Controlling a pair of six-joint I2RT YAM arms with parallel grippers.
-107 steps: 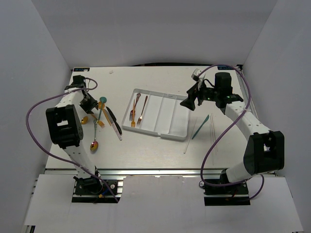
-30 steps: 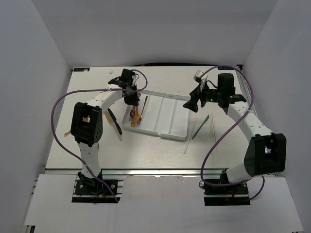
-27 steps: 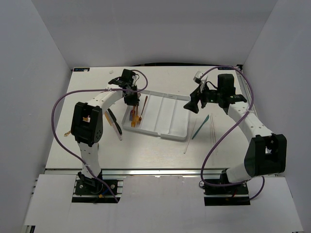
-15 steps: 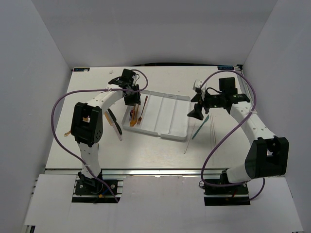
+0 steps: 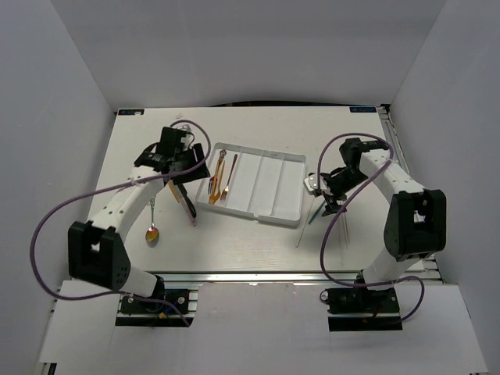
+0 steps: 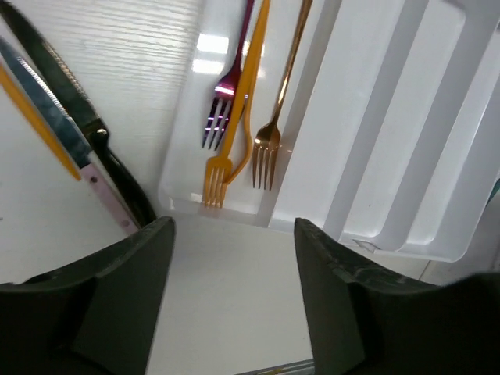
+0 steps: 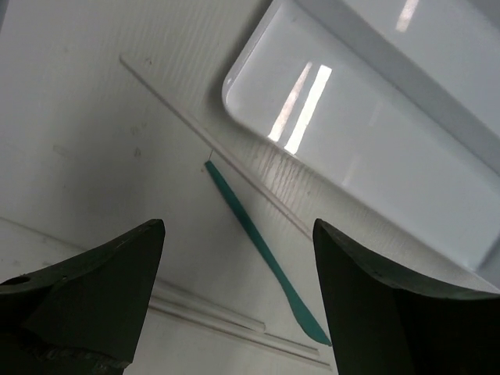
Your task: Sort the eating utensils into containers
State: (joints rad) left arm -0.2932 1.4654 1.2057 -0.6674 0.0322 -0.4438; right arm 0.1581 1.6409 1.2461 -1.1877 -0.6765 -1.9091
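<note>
The white tray (image 5: 275, 187) lies mid-table, its four long containers side by side. Four forks lie in the leftmost container: a purple one (image 6: 221, 117), two orange ones (image 6: 228, 144) and a gold one (image 6: 275, 129). My left gripper (image 5: 190, 166) (image 6: 234, 297) hovers open and empty just off the tray's left side, near the forks. Black and pink-handled knives (image 6: 86, 129) (image 5: 184, 199) lie left of the tray. My right gripper (image 5: 327, 203) (image 7: 238, 297) stands open above a teal knife (image 7: 266, 250) (image 5: 316, 212) right of the tray, with nothing between its fingers.
Thin pale chopsticks lie beside the teal knife: one (image 7: 211, 141) along the tray's corner, a pair (image 7: 226, 322) close under my right fingers, seen from above as sticks (image 5: 343, 220). An iridescent spoon (image 5: 151, 232) rests on the table at the front left.
My left gripper opened over the leftmost container, left an orange fork there and drew back to the left. My right arm came down from beside the tray to just above the teal knife.
</note>
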